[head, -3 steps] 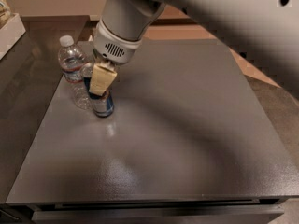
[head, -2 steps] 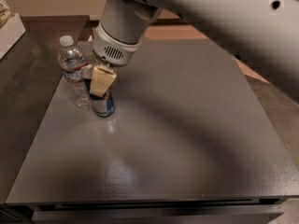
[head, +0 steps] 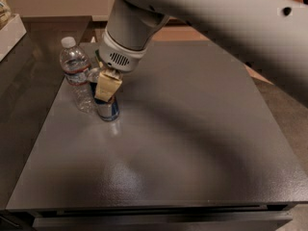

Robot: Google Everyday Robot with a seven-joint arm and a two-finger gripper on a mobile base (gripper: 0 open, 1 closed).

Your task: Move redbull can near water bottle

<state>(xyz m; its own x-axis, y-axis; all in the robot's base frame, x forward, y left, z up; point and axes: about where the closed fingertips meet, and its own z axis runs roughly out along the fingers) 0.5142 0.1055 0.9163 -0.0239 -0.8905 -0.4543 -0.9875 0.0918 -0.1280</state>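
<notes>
The water bottle stands upright at the left of the grey table, clear with a white cap and a blue, white and red label. The redbull can stands upright on the table just right of the bottle, almost touching it; its lower silver and blue part and the left of its upper part show. My gripper comes down from the big white arm and sits over the can's upper part, with a tan finger pad in front of it, hiding the can's middle.
The grey table top reaches to its front edge at the bottom. A darker counter lies to the left, with a white box at the far left edge. The white arm spans the upper right.
The arm, gripper and can have shifted slightly, and the gripper is opening; it stays at the can beside the bottle.
</notes>
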